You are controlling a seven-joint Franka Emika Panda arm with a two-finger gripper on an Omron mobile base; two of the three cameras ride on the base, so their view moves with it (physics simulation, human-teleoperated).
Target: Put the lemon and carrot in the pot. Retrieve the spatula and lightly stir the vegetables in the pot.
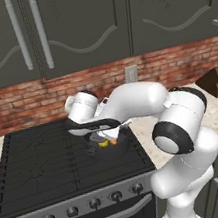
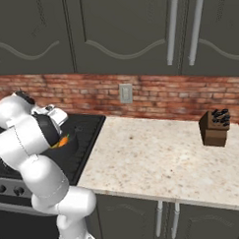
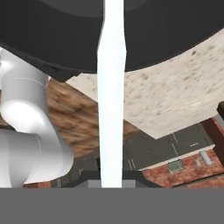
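Claw [image 3: 112,181] clamped on spatula [image 3: 111,100] over black stovetop [image 1: 44,160], speckled counter [image 2: 157,154], brick backsplash [image 2: 159,92] behind.

Even, soft rendered light — no hard shadows or glare. The dark cabinets [image 1: 91,23] stay dim, and the hand view's close spatula [image 3: 111,96] handle looks blurred, washed out.
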